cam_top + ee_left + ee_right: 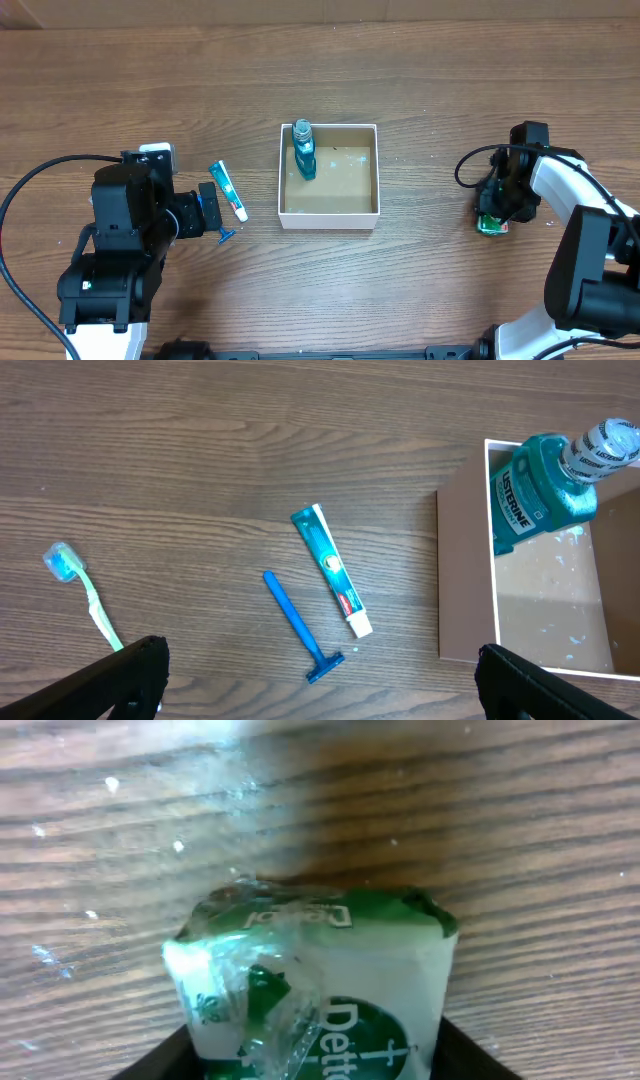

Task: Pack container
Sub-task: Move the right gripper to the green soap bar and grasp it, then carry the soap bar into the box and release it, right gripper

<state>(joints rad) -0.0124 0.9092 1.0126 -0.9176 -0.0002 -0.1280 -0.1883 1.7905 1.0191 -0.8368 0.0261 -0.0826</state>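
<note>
The container [330, 214], a white-walled square box with a brown floor, sits mid-table and also shows in the left wrist view [465, 580]. A teal Listerine bottle [303, 152] stands in its far left corner [540, 490]. A toothpaste tube [228, 190] [333, 570], a blue razor [226, 236] [297, 625] and a toothbrush [85, 590] lie on the table left of the box. My left gripper [205, 210] [320, 695] is open and empty above them. My right gripper [493, 212] [320, 1065] is closing on a green-and-white Dettol soap pack [491, 226] [320, 980] at the table, far right.
The wooden table top [430, 90] runs to a pale wall at the back. The right arm's cable [465, 165] loops between the box and the right gripper. The toothbrush is hidden under the left arm in the overhead view.
</note>
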